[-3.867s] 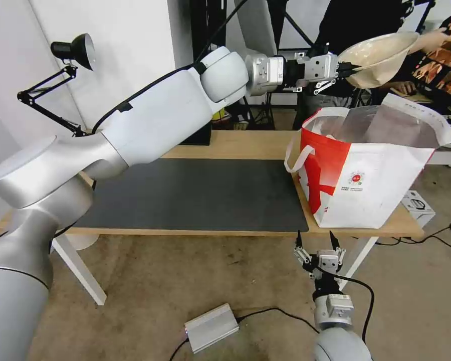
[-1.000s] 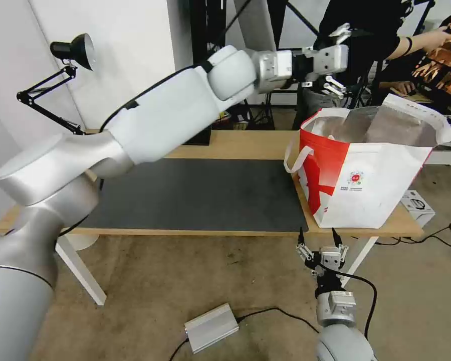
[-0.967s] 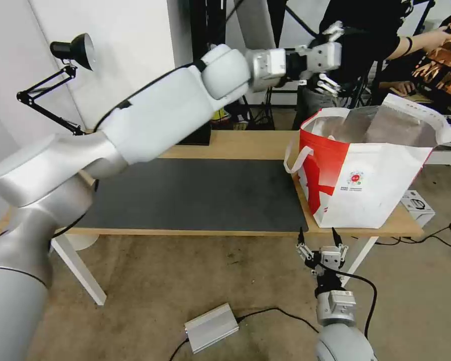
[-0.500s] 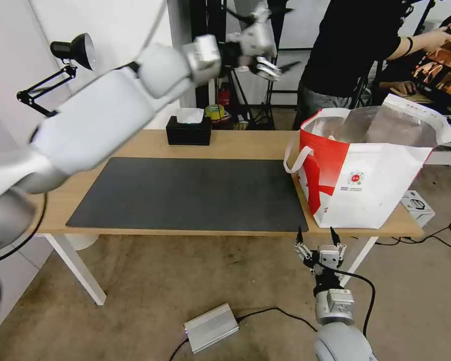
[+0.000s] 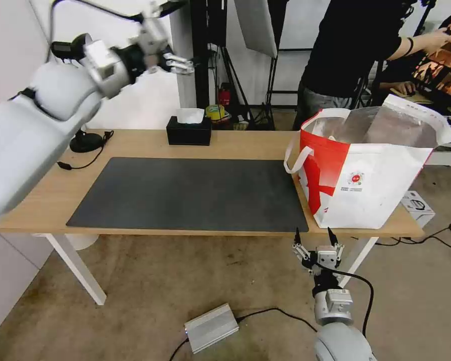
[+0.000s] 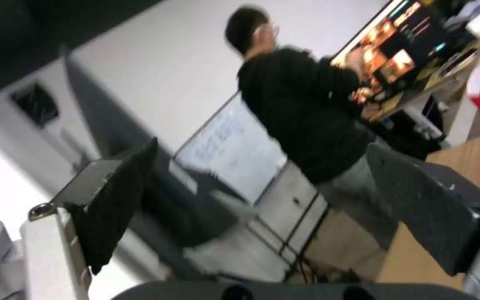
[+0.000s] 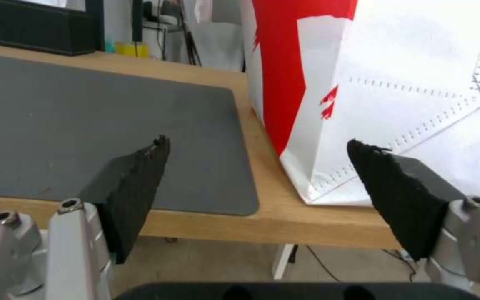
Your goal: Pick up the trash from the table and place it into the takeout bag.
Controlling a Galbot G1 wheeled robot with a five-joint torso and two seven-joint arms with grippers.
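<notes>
The takeout bag [image 5: 366,175] stands upright and open at the right end of the table [image 5: 235,143], beside the dark grey mat [image 5: 190,193]. The trash is hidden from me; I see only silver lining in the bag's mouth. My left gripper [image 5: 178,35] is high above the table's far left part, open and empty; the left wrist view shows its fingers [image 6: 118,204] spread against the room behind. My right gripper [image 5: 313,235] hangs open and empty just below the table's front edge, in front of the bag [image 7: 390,83] and the mat [image 7: 84,116].
A black tissue box [image 5: 188,131] sits at the table's back edge. A lamp base [image 5: 85,143] and its cable lie at the back left. A person [image 5: 351,55] stands behind the bag. On the floor lie a silver box [image 5: 210,328], cables and a small white box [image 5: 418,203].
My left arm held the beige bowl over the bag, then showed empty and swung away leftward to the far left. The right arm has stayed put.
</notes>
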